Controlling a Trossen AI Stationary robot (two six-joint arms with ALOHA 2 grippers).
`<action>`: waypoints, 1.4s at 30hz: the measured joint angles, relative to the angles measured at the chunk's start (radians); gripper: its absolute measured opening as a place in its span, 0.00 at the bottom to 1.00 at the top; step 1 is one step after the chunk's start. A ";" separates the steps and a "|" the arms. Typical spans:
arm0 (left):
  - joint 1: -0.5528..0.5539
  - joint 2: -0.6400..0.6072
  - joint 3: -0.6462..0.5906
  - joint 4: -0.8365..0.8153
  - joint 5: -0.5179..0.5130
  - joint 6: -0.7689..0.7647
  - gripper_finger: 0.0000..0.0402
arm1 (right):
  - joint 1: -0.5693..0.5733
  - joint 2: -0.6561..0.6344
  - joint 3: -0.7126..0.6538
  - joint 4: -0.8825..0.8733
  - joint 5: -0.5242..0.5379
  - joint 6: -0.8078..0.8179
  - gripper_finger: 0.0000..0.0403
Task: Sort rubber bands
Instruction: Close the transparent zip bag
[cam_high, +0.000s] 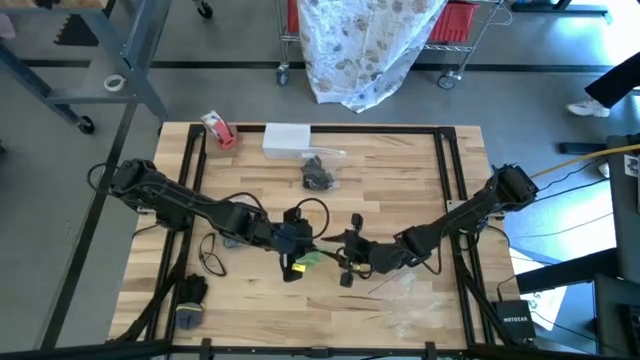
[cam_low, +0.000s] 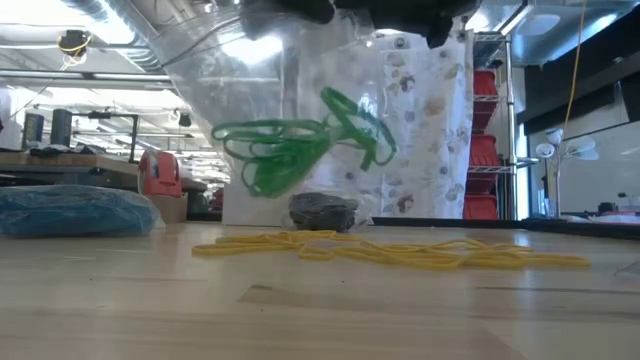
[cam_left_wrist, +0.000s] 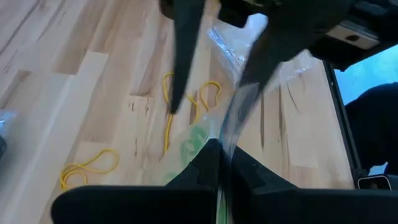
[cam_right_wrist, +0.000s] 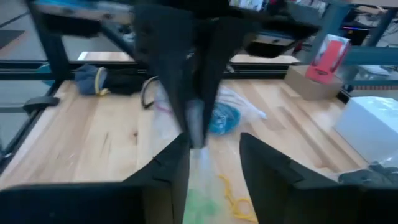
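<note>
While the left gripper (cam_left_wrist: 219, 163) is pressed together on the upper edge of a clear plastic bag (cam_low: 300, 110) and holds it hanging above the counter (cam_high: 400, 180), the right gripper (cam_right_wrist: 211, 162) faces it just beside the same edge with its fingers spread, gripping nothing that I can make out. Green rubber bands (cam_low: 300, 145) sit bunched inside the hanging bag, their tangle running roughly level. Yellow rubber bands (cam_low: 400, 250) lie loose on the counter right beneath the bag, strung out in a long low line, so they are below both grippers. By my judgement the right gripper, being free, is closing at the bag's upper edge to take hold of it. Behind the bag, well apart from it, rests a dark heap of black rubber bands (cam_high: 318, 176).
</note>
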 joint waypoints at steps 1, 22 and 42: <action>0.000 0.000 0.000 0.002 0.000 0.000 0.00 | -0.007 0.000 0.000 0.001 -0.001 0.000 0.30; 0.004 0.000 -0.001 -0.009 -0.011 0.016 0.00 | -0.018 0.009 0.000 -0.018 0.027 -0.025 0.00; -0.006 0.000 -0.001 -0.104 -0.033 -0.034 0.00 | 0.001 0.007 0.000 -0.070 0.038 0.004 0.01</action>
